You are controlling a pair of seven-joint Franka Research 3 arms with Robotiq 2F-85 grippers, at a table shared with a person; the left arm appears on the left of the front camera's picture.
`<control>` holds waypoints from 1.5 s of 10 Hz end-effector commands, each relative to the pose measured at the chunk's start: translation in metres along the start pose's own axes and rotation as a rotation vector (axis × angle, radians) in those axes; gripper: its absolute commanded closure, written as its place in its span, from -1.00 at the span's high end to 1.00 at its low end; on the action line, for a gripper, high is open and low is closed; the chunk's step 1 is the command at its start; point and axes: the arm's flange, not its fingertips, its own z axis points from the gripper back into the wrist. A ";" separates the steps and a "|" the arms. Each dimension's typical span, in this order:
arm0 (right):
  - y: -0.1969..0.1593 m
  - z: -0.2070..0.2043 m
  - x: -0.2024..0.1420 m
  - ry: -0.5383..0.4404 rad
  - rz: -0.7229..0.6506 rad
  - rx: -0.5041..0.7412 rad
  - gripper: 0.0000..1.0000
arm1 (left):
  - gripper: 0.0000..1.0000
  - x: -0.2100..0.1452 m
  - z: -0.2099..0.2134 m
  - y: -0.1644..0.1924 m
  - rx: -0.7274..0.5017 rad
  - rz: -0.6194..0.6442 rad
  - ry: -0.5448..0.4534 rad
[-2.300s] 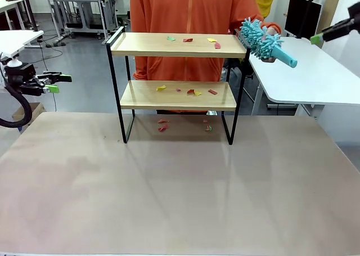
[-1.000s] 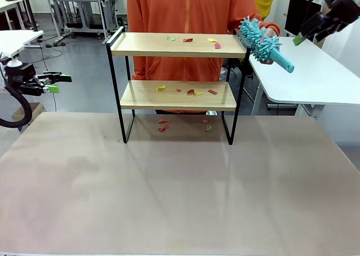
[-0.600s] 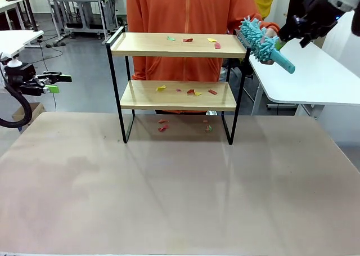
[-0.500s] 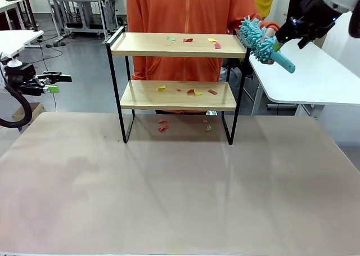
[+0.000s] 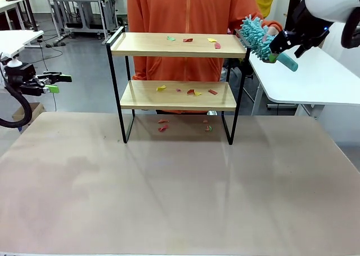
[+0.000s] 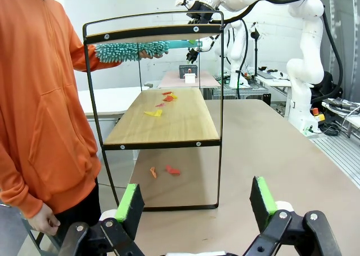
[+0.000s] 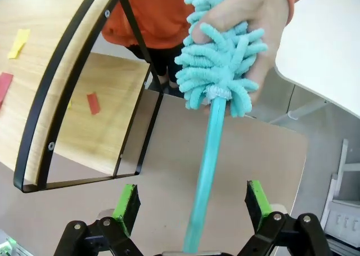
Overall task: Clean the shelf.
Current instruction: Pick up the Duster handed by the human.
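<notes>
**Handover of the duster could slip or knock the shelf**

Front view: the shelf [image 5: 174,44] stands at the far middle of the desk [image 5: 180,194], with coloured scraps [image 5: 188,40] on both boards and a few on the desk beneath it. At the shelf's right end a person's hand [image 5: 273,26] holds out a teal duster [image 5: 259,36]. The right jaws are at its handle [image 5: 288,63]. The left jaws hang wide open and empty, well off to the left of the desk.

Left wrist view: nothing lies between the green pads [image 6: 130,206]. The shelf [image 6: 169,118] is well ahead, and the duster [image 6: 132,50] is level with its top board.

Right wrist view: the handle [image 7: 205,171] runs between the spread pads [image 7: 126,204], which are apart from it on both sides, so nothing is gripped yet. The hand [image 7: 253,14] clasps the fluffy head.

Judged risks:
- The handle looks thin and smooth. A bite low on it could let the heavy head swing.
- If the person lets go before the jaws are firm, the duster drops.
- The black end rail [image 7: 73,76] is near, so a careless sweep could strike it and shift the light shelf.
</notes>
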 end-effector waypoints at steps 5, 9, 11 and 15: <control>-0.005 0.005 -0.008 0.025 -0.050 -0.029 -0.20 | 1.00 0.002 -0.001 -0.001 -0.005 -0.001 0.003; -0.007 -0.009 -0.004 0.053 -0.059 -0.026 -1.00 | 1.00 0.002 -0.001 -0.001 -0.005 -0.001 0.003; -0.007 -0.010 -0.004 0.047 -0.064 -0.028 -0.95 | 1.00 0.002 -0.001 -0.001 -0.005 -0.001 0.003; -0.005 -0.009 -0.003 0.032 -0.069 -0.053 -1.00 | 1.00 0.002 -0.001 -0.001 -0.005 -0.001 0.003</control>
